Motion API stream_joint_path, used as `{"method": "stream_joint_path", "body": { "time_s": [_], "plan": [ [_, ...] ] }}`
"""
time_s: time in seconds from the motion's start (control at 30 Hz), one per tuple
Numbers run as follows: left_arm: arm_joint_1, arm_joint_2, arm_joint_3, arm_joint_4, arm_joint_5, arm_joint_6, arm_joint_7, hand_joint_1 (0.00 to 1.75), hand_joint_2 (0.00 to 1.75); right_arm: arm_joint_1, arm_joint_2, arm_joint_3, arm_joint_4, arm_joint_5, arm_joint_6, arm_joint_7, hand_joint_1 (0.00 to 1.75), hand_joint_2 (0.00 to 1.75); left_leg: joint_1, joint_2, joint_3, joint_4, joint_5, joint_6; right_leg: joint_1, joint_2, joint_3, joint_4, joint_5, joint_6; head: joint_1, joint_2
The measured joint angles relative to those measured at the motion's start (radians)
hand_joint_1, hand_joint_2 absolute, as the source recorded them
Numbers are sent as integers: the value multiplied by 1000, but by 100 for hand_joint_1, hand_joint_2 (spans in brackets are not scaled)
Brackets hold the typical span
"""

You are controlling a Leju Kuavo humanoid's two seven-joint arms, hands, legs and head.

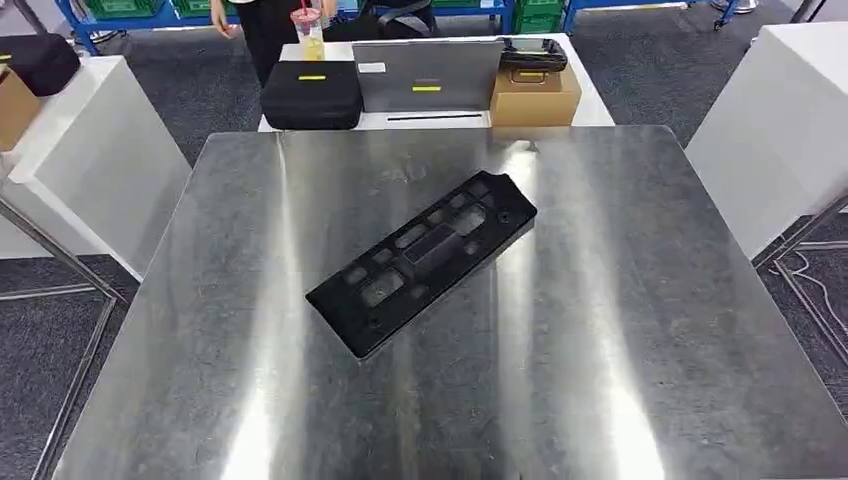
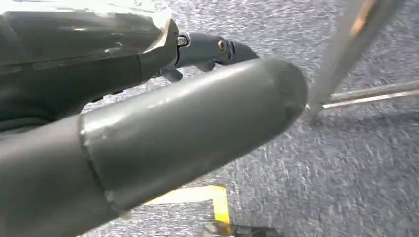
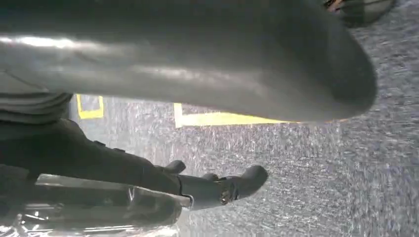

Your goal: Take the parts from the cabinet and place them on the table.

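A long black part (image 1: 421,259) with several cut-outs lies flat and slantwise in the middle of the shiny steel table (image 1: 640,370). Nothing touches it. My left hand (image 2: 197,123) hangs over grey carpet beside the table's metal leg (image 2: 341,54). Its thick grey thumb reaches across the left wrist view, its dark fingers (image 2: 212,49) are stretched out behind, and nothing is in it. My right hand (image 3: 207,74) also hangs above the carpet, thumb apart from the dark fingers (image 3: 232,185), and it holds nothing.
Behind the steel table stands a white table with a black case (image 1: 311,95), a grey laptop (image 1: 427,75), a cardboard box (image 1: 535,98) and a drink cup (image 1: 311,35). A person (image 1: 268,30) stands behind it. White cabinets flank left (image 1: 90,160) and right (image 1: 780,130). Yellow tape (image 3: 217,118) marks the floor.
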Motion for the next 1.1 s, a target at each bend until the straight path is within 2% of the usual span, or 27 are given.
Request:
{"method": "stream_joint_path", "body": {
  "time_s": [0.03, 0.07, 0.1, 0.17, 0.2, 0.23, 0.27, 0.37, 0.4, 0.47, 0.5, 0.53, 0.57, 0.6, 0.67, 0.7, 0.73, 0.77, 0.83, 0.87, 0.9, 0.93, 0.97, 1.0, 1.03, 1.07, 1.1],
  "plan": [
    [0, 3, 0, 0, -3, -1, 0, 0, 0, 0, 0, 2, 1, -1, -1, 0, 0, 0, 5, 1, -10, 58, -31, -7, 1, -2, -9, 2, 6, 2, 0, 0],
    [0, 6, 0, 0, -4, -3, 0, 0, 0, 0, 0, 3, 2, -2, -3, 0, 0, 0, 10, 4, -8, 89, -30, -12, 0, -4, -14, 7, 12, 4, 0, 0],
    [0, 7, -1, 0, -4, -3, 0, 0, 0, 0, 0, 3, 2, -2, -3, 5, 0, 0, 14, 5, 7, 83, -13, -14, 0, -4, -23, 11, 16, 5, -1, 0],
    [0, 10, -4, 0, -5, -3, 0, 0, 0, -1, 0, 4, 3, 0, -3, 14, 0, 0, 26, 8, 97, -31, 63, -21, -4, -5, -45, 27, 21, 12, 0, 0],
    [-1, 11, -6, 0, -5, -3, 0, 0, 0, -1, 1, 5, 4, 0, -3, 17, 0, 0, 30, 9, 156, -127, 75, -27, -6, -5, -54, 37, 23, 15, 0, 0],
    [-3, 9, -8, 0, -5, -3, 0, 0, 0, -2, -1, 5, 3, 0, -3, 19, 0, 0, 23, 6, 179, -165, 39, -31, -2, -6, -61, 38, 29, 24, -3, 0],
    [-3, 11, -9, 0, -5, -2, 0, 0, 0, -3, 1, 6, 4, 1, -3, 20, 0, 0, 17, 2, 176, -164, 53, -19, -2, -5, -64, 40, 33, 30, -3, 0],
    [-1, 11, -11, 1, -5, -2, 0, 0, 0, -3, 3, 9, 4, 2, -6, 23, 0, 0, 6, 2, 163, -161, 63, 0, -2, -4, -63, 32, 51, 58, -1, 0],
    [-2, 10, -12, 1, -5, -1, 0, 0, 0, -1, 2, 10, 4, 1, -8, 24, 0, 0, 14, 6, 150, -175, 80, 22, 3, -4, -70, 38, 47, 65, -2, 0],
    [-5, 10, -13, 1, -5, 0, 1, 0, 0, -1, 2, 10, 5, 0, -9, 24, 0, 0, 8, 10, 130, -175, 96, 44, 1, 0, -104, 107, -31, 45, 3, 0],
    [-5, 10, -13, 1, -6, 0, 1, 0, 0, -2, 2, 10, 5, 0, -9, 24, 0, 0, 5, 11, 116, -175, 107, 49, 1, 0, -127, 192, -93, 32, 7, 0],
    [-5, 10, -13, 1, -5, 0, 1, 0, 0, -2, 2, 10, 5, 0, -9, 24, 0, 0, 2, 13, 104, -174, 117, 51, 1, 1, -144, 263, -129, 29, 6, 0],
    [-5, 11, -13, 1, -5, 0, 1, 0, 0, -2, 2, 10, 5, 0, -9, 23, 0, 0, -2, 14, 89, -173, 128, 52, 1, 1, -152, 321, -142, 35, 8, 0],
    [-5, 10, -13, 1, -5, 0, 1, 0, 0, -2, 2, 10, 5, 0, -9, 20, 0, 0, -6, 14, 76, -173, 139, 51, 1, 1, -138, 332, -128, 43, 7, 0],
    [-5, 10, -13, 1, -5, 1, 3, 0, 0, -2, 2, 10, 5, 0, -9, 15, 0, 0, -11, 14, 54, -171, 155, 50, 7, 1, -68, 258, -76, 57, 8, 0],
    [-5, 9, -13, 1, -4, 2, 3, 0, 0, -4, 1, 11, 5, 0, -9, 13, 0, 0, -14, 13, 50, -170, 167, 48, 10, 1, 9, 150, -48, 54, 8, 0],
    [-6, 8, -13, 1, -3, 3, 3, 0, 0, -6, -1, 11, 5, 2, -8, 12, 0, 0, -14, 12, 43, -167, 175, 46, 16, 2, 72, 56, -55, 41, 7, 0],
    [-6, 6, -13, 1, -3, 4, 3, 0, 0, -8, -3, 11, 5, 3, -8, 12, 0, 0, -19, 12, 36, -164, 183, 39, 24, 2, 115, -18, -75, 28, 8, 0],
    [-6, 7, -13, 1, 3, 9, 4, 0, 0, -7, -3, 12, 5, 6, -8, 14, 0, 0, -13, 15, 35, -170, 201, 28, 30, 2, 99, -30, -67, 25, 8, 0],
    [-6, 6, -12, 1, 3, 10, 5, 0, 0, -8, -3, 13, 5, 6, -8, 16, 0, 0, -12, 15, 34, -172, 208, 23, 32, 2, 96, -27, -63, 19, 7, 0],
    [-3, 8, -12, 1, 5, 10, 7, 0, 0, -6, -2, 16, 5, 8, -8, 17, 0, 0, -16, 13, 29, -174, 217, 14, 18, 0, 90, -36, -46, 7, 8, 0],
    [-3, 8, -13, 2, 7, 11, 7, 0, 0, -9, -1, 19, 5, 11, -8, 17, 0, 0, -9, 9, 20, -159, 186, 7, 9, -6, 81, -36, -35, 1, 11, 0],
    [-2, 6, -12, 2, 11, 10, 9, 0, 0, -9, -2, 22, 5, 13, -10, 17, 0, 0, -5, 9, 10, -129, 129, -1, 8, -6, 67, -36, -24, -14, 6, 0],
    [-3, 6, -11, 2, 17, 10, 9, 0, 0, -8, -2, 27, 5, 18, -11, 15, 0, 0, 1, 9, -8, -53, 47, -10, 8, -6, 51, -36, -10, -16, 1, 0],
    [-4, 6, -11, 2, 21, 10, 9, 0, 0, -8, -2, 30, 5, 21, -12, 12, 0, 0, 5, 9, -21, 10, 1, -18, 8, -7, 38, -35, 0, -15, 3, 0],
    [-4, 6, -9, 2, 26, 9, 8, 0, 0, -8, -2, 32, 5, 21, -15, 6, 0, 0, 9, 9, -33, 77, -29, -25, 8, -8, 23, -34, 12, -13, 2, 0],
    [-5, 5, -7, 2, 26, 3, 8, 0, 0, -9, -2, 35, 5, 19, -23, -2, 0, 0, 16, 10, -32, 129, -19, -31, 7, -11, 12, -31, 26, -10, 2, 0]
  ]
}}
